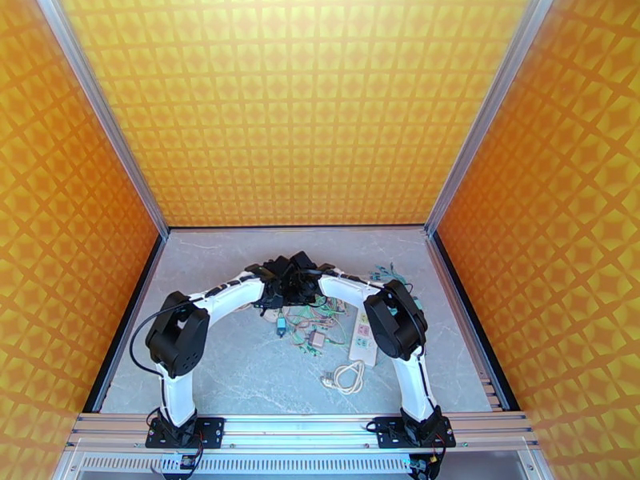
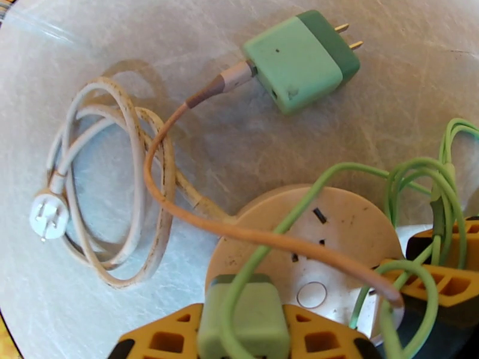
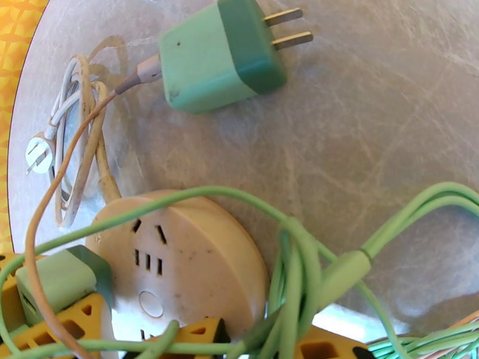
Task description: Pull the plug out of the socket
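We see the left hand [image 2: 242, 330] clamped on the green plug [image 2: 239, 303], which is seated in the round socket [image 2: 344, 231] on the desk [image 2: 269, 151]. The right hand [image 3: 260, 337] is pinched onto the socket's rim. We expect light, rigid, slick plastic: grip the plug's flanks and pull straight. The loose cables [image 2: 419, 192] may snag.

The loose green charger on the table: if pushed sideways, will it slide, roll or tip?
The loose green charger is boxy and lies on a flat side, so it would probably slide, not roll. Its tan cable looks floppy and crosses the round socket, so it may drag or snag there. The table looks smooth, so little should hold it.
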